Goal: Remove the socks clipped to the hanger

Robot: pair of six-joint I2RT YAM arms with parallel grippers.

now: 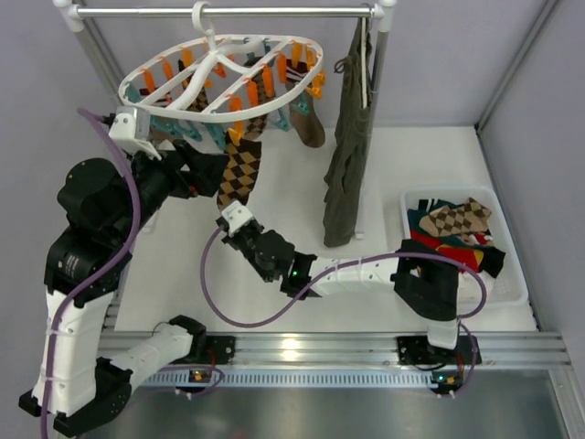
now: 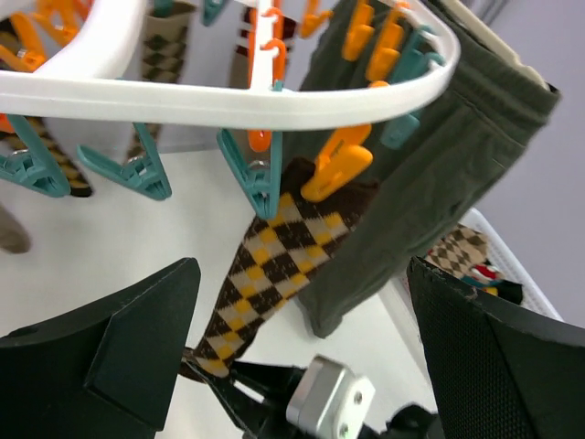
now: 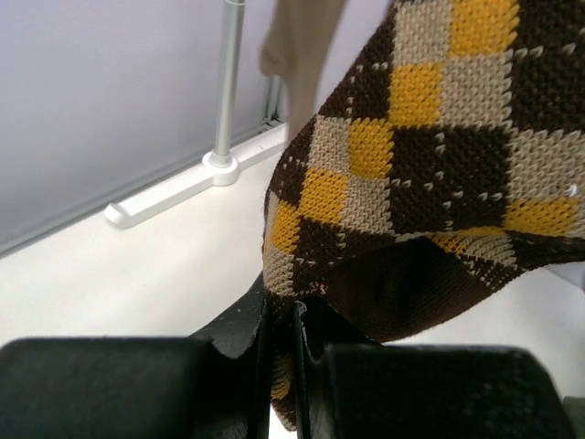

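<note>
The white oval hanger [image 1: 219,78] hangs by its hook from the rail and carries orange and teal clips. An argyle sock [image 1: 239,169] hangs from an orange clip [image 2: 251,174] at its front rim. Another argyle and tan sock [image 1: 309,123] hangs further back. My right gripper [image 1: 230,215] is shut on the argyle sock's lower end [image 3: 402,137], and the fabric is pinched between its fingers [image 3: 247,320]. My left gripper [image 2: 302,347] is wide open and empty, just below the hanger's rim [image 2: 228,101] and facing the argyle sock [image 2: 274,265].
A long olive-grey garment [image 1: 347,165] hangs from the metal rail [image 1: 228,12] right of the hanger. A white basket [image 1: 512,291] at the right holds argyle socks and red and teal clothes. The rack's white foot [image 3: 183,187] lies on the table.
</note>
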